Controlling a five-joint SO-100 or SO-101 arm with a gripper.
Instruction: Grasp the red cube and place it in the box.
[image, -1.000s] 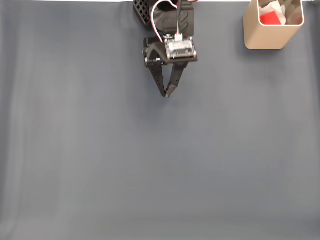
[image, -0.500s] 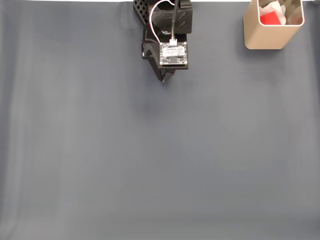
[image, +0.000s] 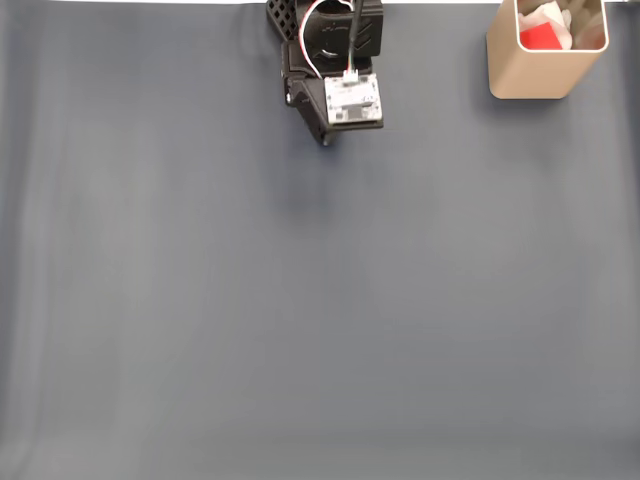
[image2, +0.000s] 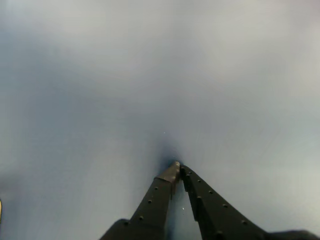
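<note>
**Resting with the cube already inside the box**

Folding back near its base, the arm carries little risk; a careless swing could only knock the tall tan box (image: 545, 62). The black end effector (image2: 177, 167) is closed and empty, pointing at the grey desk (image: 320, 320). The small red cube (image: 541, 36) lies inside the box.

A grey cloth-covered table (image: 300, 330) carries the box (image: 530, 75) at its far right corner.
</note>
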